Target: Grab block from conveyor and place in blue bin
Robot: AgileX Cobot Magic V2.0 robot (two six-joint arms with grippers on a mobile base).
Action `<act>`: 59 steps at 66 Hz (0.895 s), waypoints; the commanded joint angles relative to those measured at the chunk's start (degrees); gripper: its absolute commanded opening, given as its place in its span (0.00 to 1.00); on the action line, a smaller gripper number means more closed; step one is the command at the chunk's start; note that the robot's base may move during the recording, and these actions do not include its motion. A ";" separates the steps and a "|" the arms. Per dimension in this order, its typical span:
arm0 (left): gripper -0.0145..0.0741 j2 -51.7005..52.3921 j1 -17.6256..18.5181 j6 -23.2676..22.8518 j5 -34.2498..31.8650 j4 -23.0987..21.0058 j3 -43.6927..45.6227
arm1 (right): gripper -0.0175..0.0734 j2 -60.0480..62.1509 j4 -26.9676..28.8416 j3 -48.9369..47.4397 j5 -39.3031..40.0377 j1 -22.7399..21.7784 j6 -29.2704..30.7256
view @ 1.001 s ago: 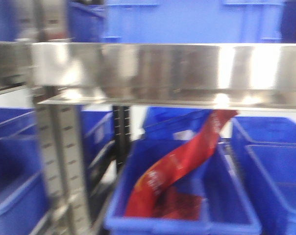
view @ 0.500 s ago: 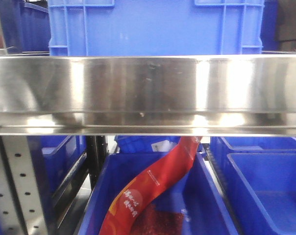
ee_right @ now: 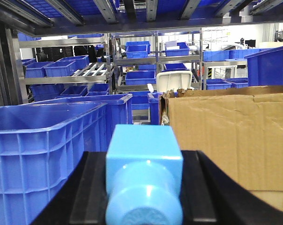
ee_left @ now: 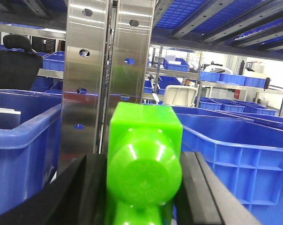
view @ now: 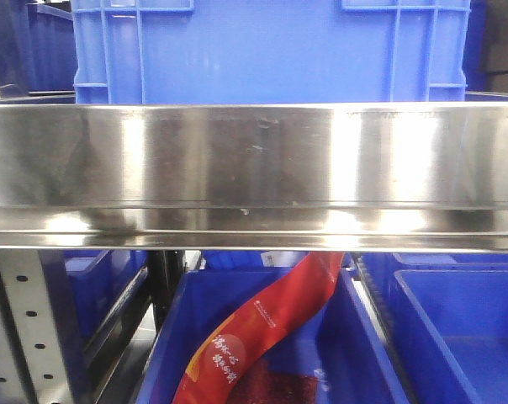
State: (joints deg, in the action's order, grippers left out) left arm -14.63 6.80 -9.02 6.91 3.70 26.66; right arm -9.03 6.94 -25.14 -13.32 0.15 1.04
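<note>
Over the last 1 s the front view has gone from a blurred, skewed sweep to a sharp, level picture. The steel shelf rail (view: 254, 177) now runs squarely across the middle and the large blue crate (view: 271, 50) on it sits nearly centred. I read this as the base finishing its turn and settling in front of the rack, so the carry is ending and the drop-off comes next. The conveyor is in no view.

Nearest the left wrist camera, the left fingers (ee_left: 87, 192) are closed flat against both sides of a green block (ee_left: 144, 154), which lies lengthwise between them. A blue bin (ee_left: 235, 154) lies just beyond on the right, another blue bin (ee_left: 19, 126) on the left, and a steel upright (ee_left: 108, 61) stands straight ahead. The right fingers (ee_right: 85, 187) likewise grip a light blue block (ee_right: 144, 159) on 2 sides. Past it the first of these blue bins (ee_right: 43, 140) is on the left and a cardboard box (ee_right: 230, 140) on the right, with more racks far behind.

Both wrist views look out level, so both arms appear to be held forward and horizontal, at about bin-rim height, with neither yet over an open bin. Below the rail, the lower bin (view: 363, 337) with a red bag (view: 262, 328) in it is open, and the rail overhangs it.
</note>
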 commanded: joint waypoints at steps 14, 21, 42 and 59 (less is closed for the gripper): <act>0.04 0.12 0.31 0.05 -3.14 0.64 -0.03 | 0.01 0.15 -2.96 -0.14 2.61 -0.01 0.26; 0.04 0.12 0.31 0.05 -3.51 0.64 -0.03 | 0.01 0.15 -2.96 -0.14 3.01 -0.01 0.26; 0.04 -2.70 0.31 0.06 -3.00 -3.70 4.48 | 0.01 -1.76 -2.57 -3.03 6.74 -0.01 0.26; 0.04 -22.81 0.31 0.06 10.67 -0.25 24.40 | 0.01 -18.96 -2.57 -19.55 -7.33 -0.01 0.26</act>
State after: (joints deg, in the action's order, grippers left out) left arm -30.77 6.80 -9.02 12.71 2.82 44.36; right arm -21.87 4.45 -39.15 -16.08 0.15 1.04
